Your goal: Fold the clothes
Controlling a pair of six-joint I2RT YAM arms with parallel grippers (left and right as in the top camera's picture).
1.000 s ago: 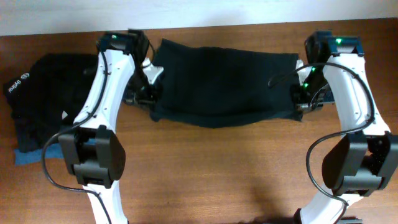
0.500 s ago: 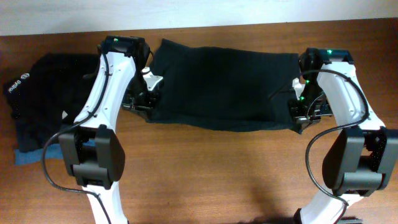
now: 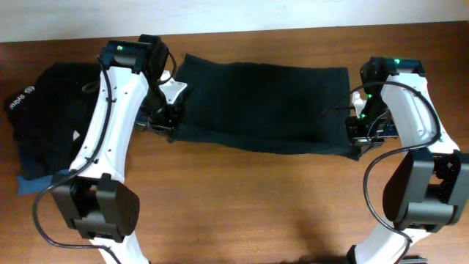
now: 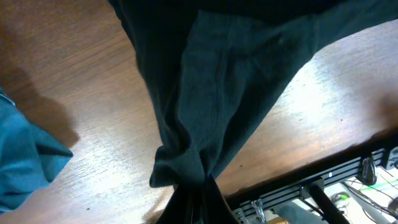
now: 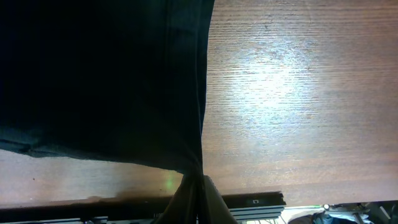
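Observation:
A black garment [image 3: 260,106] lies stretched across the far middle of the wooden table, folded into a wide band. My left gripper [image 3: 163,126] is shut on its near left corner, and the bunched cloth [image 4: 205,118] rises from the jaws [image 4: 196,196] in the left wrist view. My right gripper [image 3: 359,141] is shut on its near right corner, where the hem [image 5: 196,124] runs into the jaws [image 5: 196,186]. A pile of other black clothes [image 3: 47,110] with white lettering lies at the far left.
A blue cloth [image 3: 33,183] peeks from under the left pile and shows at the left edge of the left wrist view [image 4: 22,162]. Bare wooden table [image 3: 256,205] fills the near half. The table's near edge and a metal rail [image 4: 323,183] show in the wrist views.
Both grippers have drawn the garment's near edge toward the front of the table and a little outward. The cloth is now flatter and more taut between them.

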